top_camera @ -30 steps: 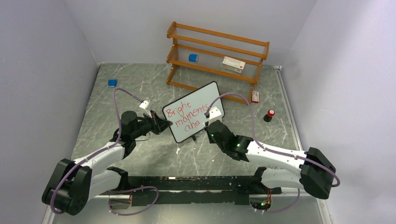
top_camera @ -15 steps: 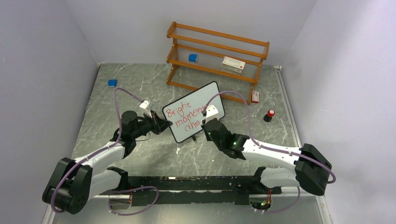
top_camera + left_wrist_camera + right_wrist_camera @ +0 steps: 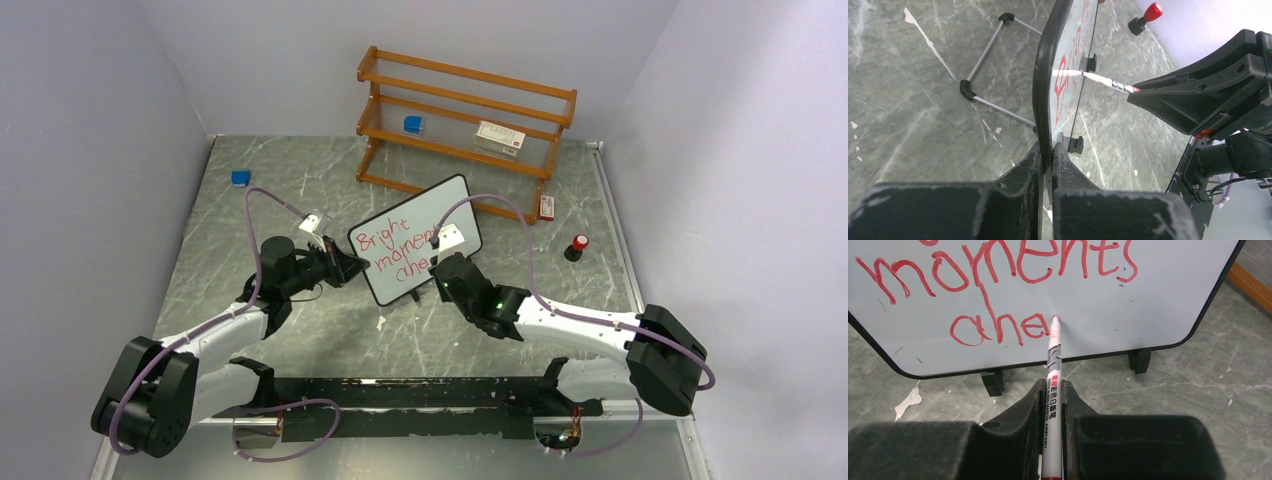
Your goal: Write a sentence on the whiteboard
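Note:
The whiteboard (image 3: pixel 415 238) stands tilted mid-table, with red words "Bright moments ahe" on it. My left gripper (image 3: pixel 352 268) is shut on its left edge; the left wrist view shows the black frame (image 3: pixel 1040 85) clamped between the fingers (image 3: pixel 1047 150). My right gripper (image 3: pixel 440 275) is shut on a white marker (image 3: pixel 1053 365). Its red tip touches the board (image 3: pixel 1148 285) just right of the "e" on the lowest line. The marker also shows in the left wrist view (image 3: pixel 1098 80), meeting the board face.
A wooden shelf (image 3: pixel 465 125) stands behind the board with a blue block (image 3: pixel 413 124) and a white box (image 3: pixel 499 137) on it. The red-topped black object (image 3: pixel 577 246) stands right of the board. A blue block (image 3: pixel 240 178) lies far left. A small red-white item (image 3: pixel 546 207) lies by the shelf foot.
My right arm has shifted left and forward, bringing the marker onto the board at the lowest line. The left gripper and the board have not moved.

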`<move>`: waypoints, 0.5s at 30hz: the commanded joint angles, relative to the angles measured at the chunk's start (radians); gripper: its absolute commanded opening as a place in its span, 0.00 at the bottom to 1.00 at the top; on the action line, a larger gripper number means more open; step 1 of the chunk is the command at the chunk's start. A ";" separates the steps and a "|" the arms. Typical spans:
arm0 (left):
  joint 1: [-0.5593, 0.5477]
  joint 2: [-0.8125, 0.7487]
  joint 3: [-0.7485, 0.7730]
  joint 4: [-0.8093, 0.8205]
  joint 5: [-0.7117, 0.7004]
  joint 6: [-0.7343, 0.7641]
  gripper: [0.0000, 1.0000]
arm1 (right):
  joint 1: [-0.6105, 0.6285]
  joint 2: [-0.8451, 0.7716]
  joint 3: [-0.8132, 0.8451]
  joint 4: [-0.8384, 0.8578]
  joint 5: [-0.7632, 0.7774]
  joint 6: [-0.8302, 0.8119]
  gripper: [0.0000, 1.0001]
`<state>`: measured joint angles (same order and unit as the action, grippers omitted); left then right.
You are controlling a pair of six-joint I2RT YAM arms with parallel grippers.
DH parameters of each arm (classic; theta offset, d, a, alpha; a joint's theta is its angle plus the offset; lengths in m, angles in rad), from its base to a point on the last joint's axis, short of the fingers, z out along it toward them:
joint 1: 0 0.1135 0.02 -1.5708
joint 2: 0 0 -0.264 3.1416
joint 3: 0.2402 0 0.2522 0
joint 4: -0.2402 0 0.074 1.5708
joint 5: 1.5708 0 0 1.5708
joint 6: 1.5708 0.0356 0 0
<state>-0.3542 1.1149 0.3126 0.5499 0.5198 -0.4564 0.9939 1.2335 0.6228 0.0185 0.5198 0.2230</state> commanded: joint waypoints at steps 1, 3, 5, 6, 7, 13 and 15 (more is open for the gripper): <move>0.003 0.010 0.014 -0.048 -0.047 0.056 0.05 | 0.000 -0.005 0.018 0.042 -0.013 -0.010 0.00; 0.003 0.010 0.015 -0.049 -0.046 0.054 0.05 | -0.001 -0.001 0.020 0.037 -0.016 -0.009 0.00; 0.003 0.008 0.014 -0.050 -0.047 0.054 0.05 | -0.001 0.002 0.020 0.035 -0.023 -0.010 0.00; 0.003 0.007 0.015 -0.052 -0.050 0.055 0.05 | 0.000 0.004 0.020 0.032 -0.025 -0.010 0.00; 0.003 0.006 0.014 -0.053 -0.051 0.055 0.05 | 0.000 0.004 0.023 0.029 -0.026 -0.010 0.00; 0.003 0.003 0.015 -0.056 -0.053 0.053 0.05 | -0.001 0.011 0.024 0.015 -0.037 -0.007 0.00; 0.003 0.005 0.017 -0.060 -0.056 0.054 0.05 | 0.000 0.012 0.024 0.009 -0.038 -0.007 0.00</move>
<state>-0.3542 1.1149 0.3134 0.5480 0.5194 -0.4561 0.9939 1.2335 0.6228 0.0181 0.4961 0.2195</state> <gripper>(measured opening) 0.084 0.158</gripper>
